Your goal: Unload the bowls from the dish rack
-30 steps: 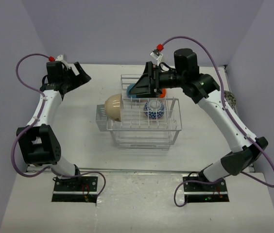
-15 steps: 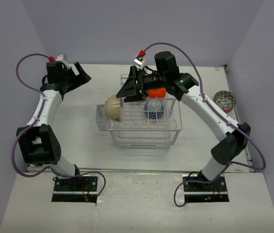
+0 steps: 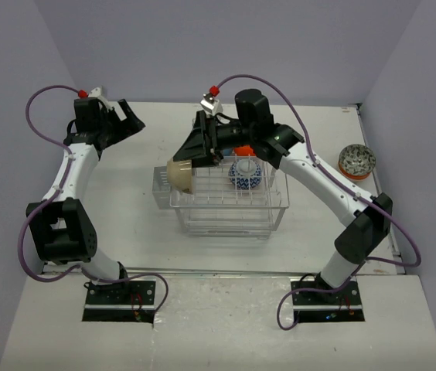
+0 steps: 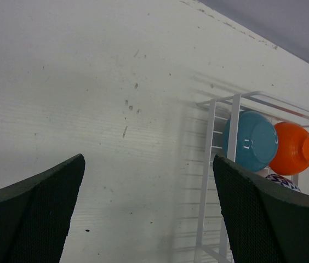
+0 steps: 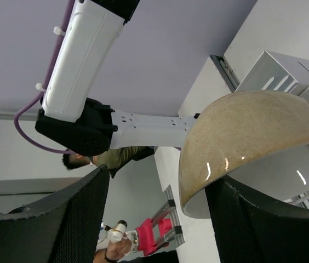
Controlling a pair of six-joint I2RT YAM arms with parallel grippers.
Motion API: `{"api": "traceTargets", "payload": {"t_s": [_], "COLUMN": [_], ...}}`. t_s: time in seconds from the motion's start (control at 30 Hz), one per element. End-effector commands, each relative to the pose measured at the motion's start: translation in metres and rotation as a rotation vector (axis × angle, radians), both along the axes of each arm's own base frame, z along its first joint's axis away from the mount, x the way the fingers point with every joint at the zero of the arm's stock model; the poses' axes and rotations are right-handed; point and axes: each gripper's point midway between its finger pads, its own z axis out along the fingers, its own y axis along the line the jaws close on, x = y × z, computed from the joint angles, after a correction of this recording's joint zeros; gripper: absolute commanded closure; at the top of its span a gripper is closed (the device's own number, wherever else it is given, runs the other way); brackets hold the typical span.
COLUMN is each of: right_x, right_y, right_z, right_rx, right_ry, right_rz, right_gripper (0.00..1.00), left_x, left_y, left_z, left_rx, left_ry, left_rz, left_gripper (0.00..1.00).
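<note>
The white wire dish rack (image 3: 229, 202) stands mid-table. A cream bowl (image 3: 179, 175) stands on edge at its left end. A blue-and-white patterned bowl (image 3: 245, 174) and an orange bowl (image 3: 241, 148) sit further right. My right gripper (image 3: 195, 157) is open right above the cream bowl. In the right wrist view the cream bowl's (image 5: 247, 137) rim lies just inside one finger of the gripper (image 5: 157, 219). My left gripper (image 3: 129, 116) is open and empty at the far left. The left wrist view shows a blue bowl (image 4: 250, 139), the orange bowl (image 4: 294, 148) and the rack (image 4: 209, 142).
A dark-speckled white bowl (image 3: 355, 161) sits on the table at the far right. The rack's side cutlery cup (image 3: 160, 182) hangs on its left end, next to the cream bowl. The table (image 3: 141, 201) ends at walls behind and beside.
My right arm has swung left across the rack, from above the blue and orange bowls to over the cream bowl. The left arm has not moved.
</note>
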Motion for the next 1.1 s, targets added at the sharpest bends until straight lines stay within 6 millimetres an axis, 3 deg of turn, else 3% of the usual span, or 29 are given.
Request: {"api": "traceTargets", "payload": {"t_s": [0.0,0.2,0.43,0.7,0.83,1.07], "right_x": [-0.009,-0.013,-0.014,-0.017,-0.022,-0.035], "right_y": [0.004,0.007,0.008,0.007,0.004,-0.003], "right_z": [0.012,0.001,-0.005,-0.003,0.013,0.072], "right_rx": [0.046,0.036,0.029,0.037,0.070,0.196], "right_ry": [-0.018,0.014,0.053,0.060,0.038,-0.029], "right_rz": [0.015,-0.011,-0.061,-0.074,-0.062,-0.029], "right_gripper": [0.31,0.41,0.60,1.00,1.00,1.00], "left_x": [0.001,-0.002,-0.004,-0.006,-0.006,-0.005], "left_y": [-0.001,-0.002,0.000,-0.001,0.000,0.000], "left_z": [0.029,0.029,0.032,0.031,0.029,0.026], "left_rx": [0.023,0.025,0.037,0.037,0.038,0.033], "left_ry": [-0.070,-0.075,-0.082,-0.081,-0.081,-0.075], "left_rz": [-0.020,-0.026,-0.024,-0.028,-0.029,-0.032], "left_gripper": [0.01,0.01,0.01,0.01,0.01,0.01]}}
